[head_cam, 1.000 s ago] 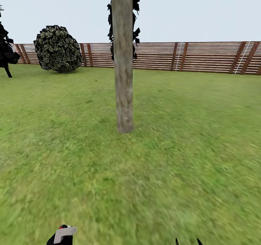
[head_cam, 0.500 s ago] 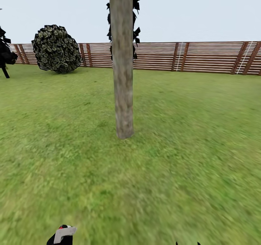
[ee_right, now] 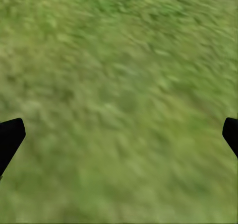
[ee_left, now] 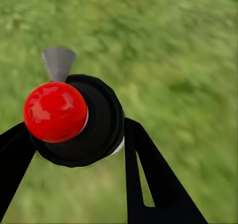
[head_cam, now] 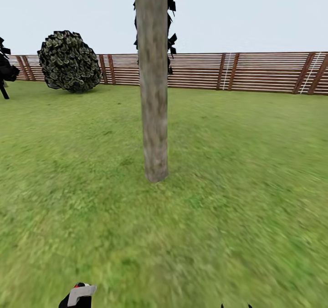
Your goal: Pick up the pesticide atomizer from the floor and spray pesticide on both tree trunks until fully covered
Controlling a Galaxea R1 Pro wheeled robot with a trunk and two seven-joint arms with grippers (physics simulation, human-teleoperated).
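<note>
A tall tree with a bare, mottled grey-brown trunk [head_cam: 154,94] stands straight ahead on the lawn, its leaves out of view above. The pesticide atomizer [head_cam: 78,295] shows at the head view's lower left edge, its light-grey nozzle pointing right. In the left wrist view the atomizer [ee_left: 79,119] has a dark round body, a red ball top and a grey nozzle, and my left gripper [ee_left: 74,139] is shut on it with a black finger on each side. My right gripper [ee_right: 121,134] hangs open over bare grass, its fingertips [head_cam: 236,305] just showing at the head view's bottom edge.
A brown slatted fence [head_cam: 255,71] closes the lawn at the back. A round bush [head_cam: 69,62] sits before it at the left, and a dark thin-stemmed tree [head_cam: 5,71] stands at the left edge. Another dark columnar tree [head_cam: 171,25] rises behind the trunk. Grass surrounds the trunk.
The whole view has shifted: the camera has come closer to the trunk, whose base now sits lower in the picture. The atomizer and both grippers keep their places.
</note>
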